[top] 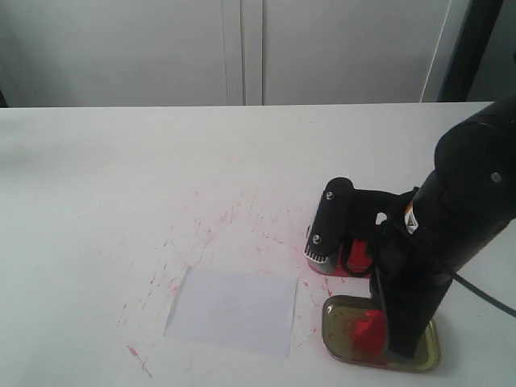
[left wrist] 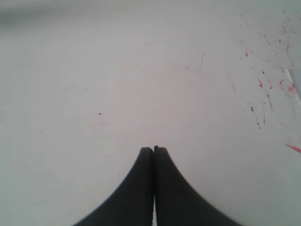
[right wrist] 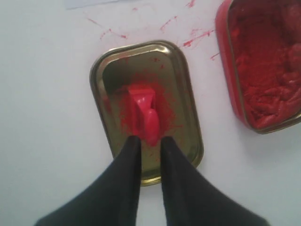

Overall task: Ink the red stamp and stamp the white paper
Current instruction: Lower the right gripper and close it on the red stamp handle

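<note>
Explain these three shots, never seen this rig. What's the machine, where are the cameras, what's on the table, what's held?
It is a two-armed robot with a gripper on each arm. One picture is from a camera off the arms; the other two sit on the wrists.

On the white table, marked with red smudges, lie the white paper, a red tin of ink paste and a gold lid.

The right gripper is closed around the handle of the red stamp, which sits on the lid. The left gripper is shut and empty over bare table.
</note>
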